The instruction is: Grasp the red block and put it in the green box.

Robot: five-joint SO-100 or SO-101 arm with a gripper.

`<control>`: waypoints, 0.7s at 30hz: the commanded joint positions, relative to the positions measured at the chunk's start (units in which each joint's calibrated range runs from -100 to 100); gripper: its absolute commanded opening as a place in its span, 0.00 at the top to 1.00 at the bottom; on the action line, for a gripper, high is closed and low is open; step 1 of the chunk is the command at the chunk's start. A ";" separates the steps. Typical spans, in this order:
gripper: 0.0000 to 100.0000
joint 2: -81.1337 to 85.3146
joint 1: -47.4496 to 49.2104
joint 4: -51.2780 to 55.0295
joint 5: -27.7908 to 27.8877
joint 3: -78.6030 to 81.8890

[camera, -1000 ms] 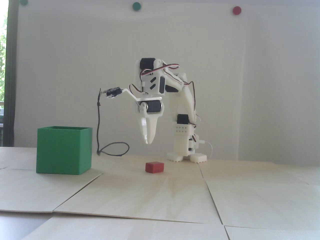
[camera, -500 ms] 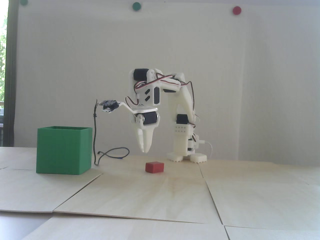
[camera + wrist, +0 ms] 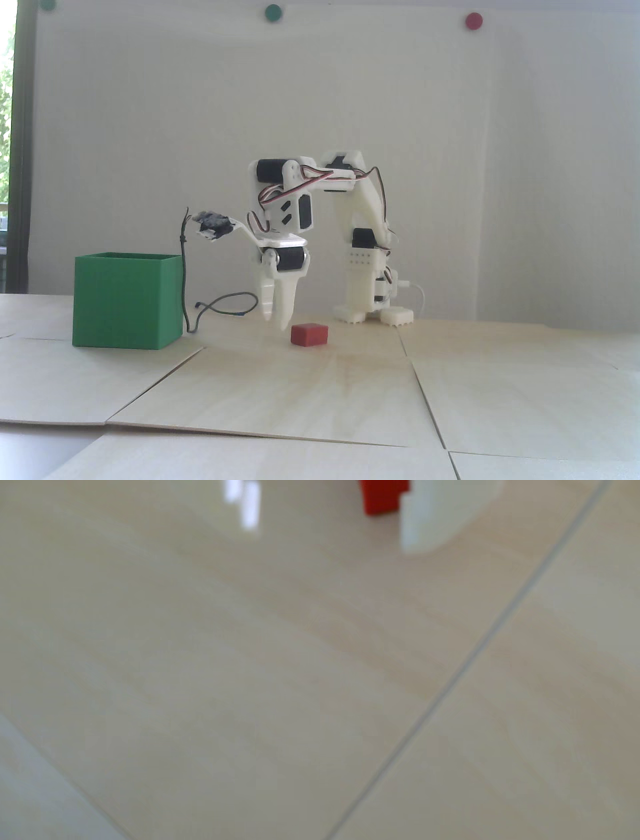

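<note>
Blurred wrist view: the red block (image 3: 382, 497) is cut by the top edge, perhaps partly behind a white finger (image 3: 440, 514).
</note>
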State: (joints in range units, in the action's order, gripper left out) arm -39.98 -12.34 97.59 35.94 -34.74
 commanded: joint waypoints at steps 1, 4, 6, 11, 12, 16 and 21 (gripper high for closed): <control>0.90 1.33 -0.08 1.82 1.49 -0.49; 0.92 1.25 0.08 1.82 1.60 -3.42; 0.93 1.25 0.48 1.65 1.65 -5.10; 0.95 1.17 1.77 1.82 1.54 -10.25; 0.95 1.17 1.77 1.82 1.65 -10.87; 0.95 1.33 0.72 1.82 1.70 -12.20; 0.95 1.33 -1.61 1.82 1.96 -11.85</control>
State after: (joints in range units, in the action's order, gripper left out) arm -39.98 -12.04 97.59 37.27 -42.88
